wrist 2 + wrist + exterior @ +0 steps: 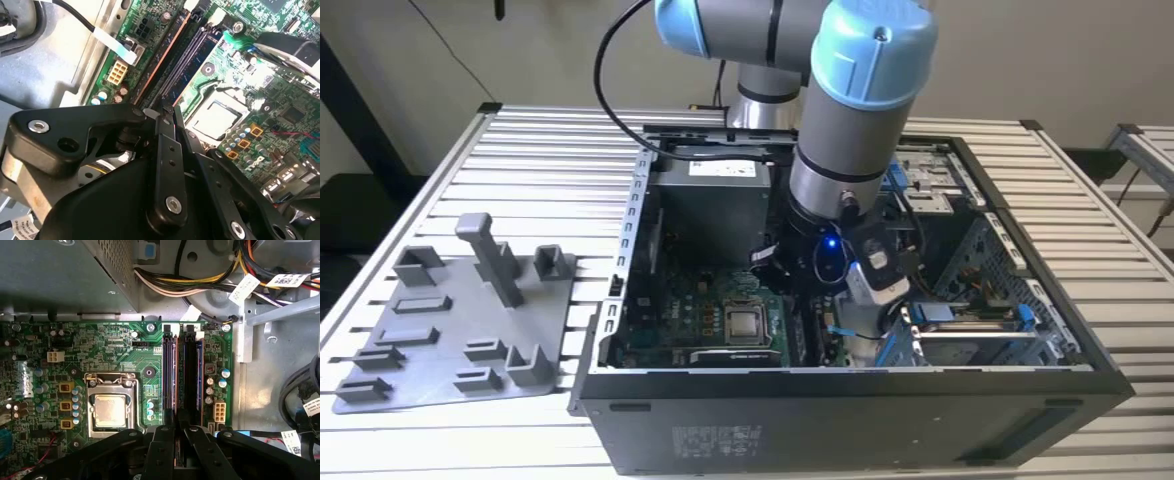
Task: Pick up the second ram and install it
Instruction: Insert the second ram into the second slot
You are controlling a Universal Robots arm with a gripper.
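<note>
Green motherboard (pixel 125 345), black hand (pixel 177 432), grey peg tray (pixel 447 330), light-blue arm joints (pixel 874 50).

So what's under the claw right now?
Under the claw lie the motherboard's memory slots, with a dark module standing in them. The claw's links cover the slots' near ends.

A workbench in a plain, bright room.
A table (pixel 520 160) of pale ribbed metal slats fills the near ground. A light, bare wall (pixel 480 50) stands far behind it. On the exterior view's right, the corner of another slatted table (pixel 1150 150) shows.
</note>
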